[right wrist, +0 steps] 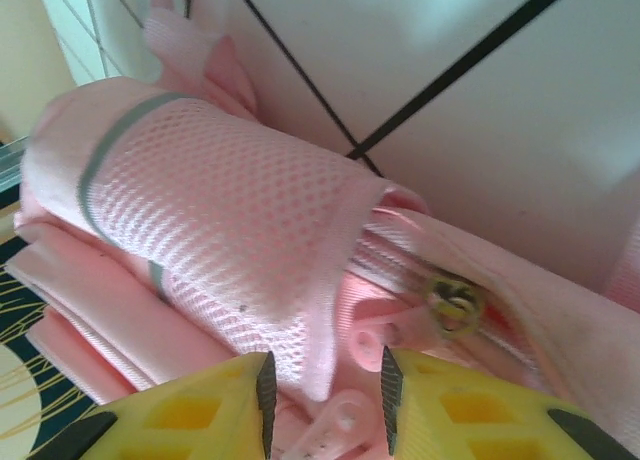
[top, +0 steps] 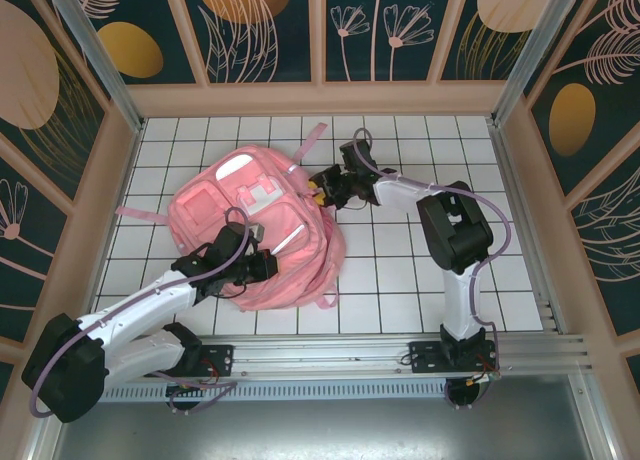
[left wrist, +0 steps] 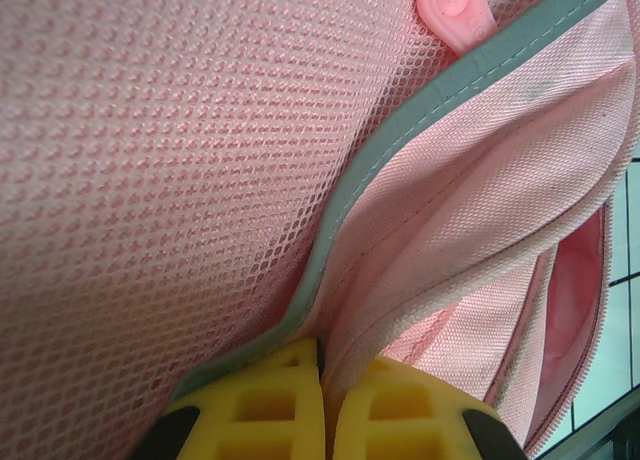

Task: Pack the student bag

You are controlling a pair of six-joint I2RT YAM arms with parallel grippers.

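The student bag (top: 250, 205), a large pink backpack, lies flat on the white gridded table left of centre. My left gripper (top: 262, 267) sits at its near edge. In the left wrist view this gripper (left wrist: 325, 355) is shut on a fold of the bag's pink fabric beside the grey trim (left wrist: 345, 195) of a mesh panel. My right gripper (top: 318, 192) is at the bag's far right side. Its jaws (right wrist: 322, 380) stand apart around the edge of a pink mesh strap pad (right wrist: 220, 220) and pink zip pulls (right wrist: 385, 330). A metal zip slider (right wrist: 452, 305) sits just beyond the right finger.
The table (top: 400, 270) is ringed by beige walls with patterned panels. A metal rail (top: 350, 355) runs along the near edge. Bag straps trail out at the far side (top: 312, 140) and to the left (top: 135, 213). Open tiles lie right of the bag.
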